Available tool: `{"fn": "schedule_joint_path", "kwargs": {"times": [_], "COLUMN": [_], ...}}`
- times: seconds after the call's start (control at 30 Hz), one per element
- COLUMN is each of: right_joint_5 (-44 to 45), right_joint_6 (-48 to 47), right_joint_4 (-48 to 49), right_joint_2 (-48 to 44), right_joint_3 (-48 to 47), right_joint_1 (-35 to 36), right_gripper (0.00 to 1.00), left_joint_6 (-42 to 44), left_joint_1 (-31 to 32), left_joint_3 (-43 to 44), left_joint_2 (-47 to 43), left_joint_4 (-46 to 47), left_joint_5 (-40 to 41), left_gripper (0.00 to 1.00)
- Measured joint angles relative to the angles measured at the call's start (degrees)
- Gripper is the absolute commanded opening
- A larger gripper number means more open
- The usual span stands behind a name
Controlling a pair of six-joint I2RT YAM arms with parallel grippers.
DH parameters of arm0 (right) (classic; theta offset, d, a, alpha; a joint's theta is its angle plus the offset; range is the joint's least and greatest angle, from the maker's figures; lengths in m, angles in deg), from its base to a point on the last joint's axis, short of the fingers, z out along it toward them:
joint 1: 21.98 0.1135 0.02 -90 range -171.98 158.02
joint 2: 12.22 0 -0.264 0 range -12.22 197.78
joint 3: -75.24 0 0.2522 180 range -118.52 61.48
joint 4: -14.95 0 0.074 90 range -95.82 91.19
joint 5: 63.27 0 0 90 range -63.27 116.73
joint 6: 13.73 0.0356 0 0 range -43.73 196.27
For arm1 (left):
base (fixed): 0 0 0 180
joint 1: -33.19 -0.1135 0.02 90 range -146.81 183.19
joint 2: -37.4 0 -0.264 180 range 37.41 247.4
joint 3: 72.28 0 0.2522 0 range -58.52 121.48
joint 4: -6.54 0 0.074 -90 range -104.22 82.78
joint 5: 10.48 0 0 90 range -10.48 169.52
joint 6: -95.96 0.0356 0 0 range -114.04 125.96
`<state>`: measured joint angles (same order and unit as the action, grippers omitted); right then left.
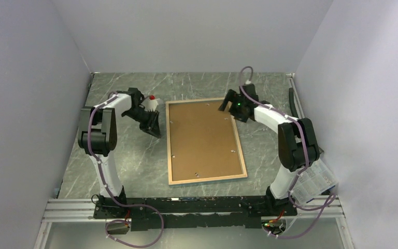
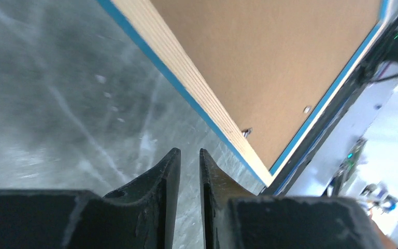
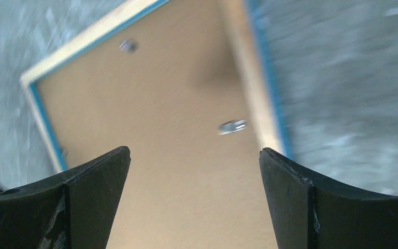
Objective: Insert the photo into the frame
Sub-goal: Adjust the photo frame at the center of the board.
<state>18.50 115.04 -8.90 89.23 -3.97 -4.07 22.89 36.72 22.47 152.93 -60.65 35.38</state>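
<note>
Frame (image 1: 168, 142) lies face-down mid-table, backing board (image 1: 203, 137) in it; photo not in view. Left gripper (image 1: 153, 127) nearly closed, empty, beside frame's left rim. Right gripper (image 1: 227, 104) spread wide over far-right corner. Prob. next: swivel clip (image 3: 232, 126) w/ 1 fingertip, lightly, so frame doesn't slide.

Arms (image 1: 106, 174) wht/blk — purple cables (image 1: 245, 68), blk tools (image 2: 189, 153)

L arm (image 1: 99, 136): upper link raised, elbow bent, forearm reaching fwd & inward, wrist pitched down. L pincer (image 1: 153, 126) pts down toward the tabletop; its fingers (image 2: 168, 171) nearly together, just a slim slit btwn them, nothing in it. R arm (image 1: 294, 140): mirrored bent-elbow pose, forearm angled inward. R pincer (image 1: 223, 106) spread wide, fingers (image 3: 96, 176) far apart, empty.
</note>
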Motion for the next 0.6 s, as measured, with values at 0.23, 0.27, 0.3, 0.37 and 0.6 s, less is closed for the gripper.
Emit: {"fn": "schedule_joint_path", "kwargs": {"times": [0.23,0.27,0.3,0.37,0.6], "right_joint_5": [6.69,6.43,6.16,4.76,0.90], "right_joint_6": [3.19,3.54,3.78,4.22,4.66], "right_joint_4": [-2.58,-2.93,-3.15,-3.21,-4.17], "right_joint_2": [2.34,3.65,5.03,7.87,18.84], "right_joint_3": [-0.63,-1.31,-2.12,-4.04,-19.69], "right_joint_1": [-5.22,-5.25,-5.27,-5.33,-3.17], "right_gripper": [1.00,1.00,1.00,1.00,1.00], "left_joint_6": [5.01,5.44,5.92,6.36,6.10], "left_joint_1": [6.95,7.41,7.80,8.76,15.15], "left_joint_3": [-7.28,-7.67,-7.85,-8.24,-8.96], "left_joint_2": [-1.84,-1.84,-1.84,-1.92,-2.56], "left_joint_4": [-0.22,-0.28,-0.31,0.11,-0.22], "left_joint_5": [6.34,7.02,7.61,8.57,10.82], "left_gripper": [0.13,0.13,0.13,0.12,0.13]}}
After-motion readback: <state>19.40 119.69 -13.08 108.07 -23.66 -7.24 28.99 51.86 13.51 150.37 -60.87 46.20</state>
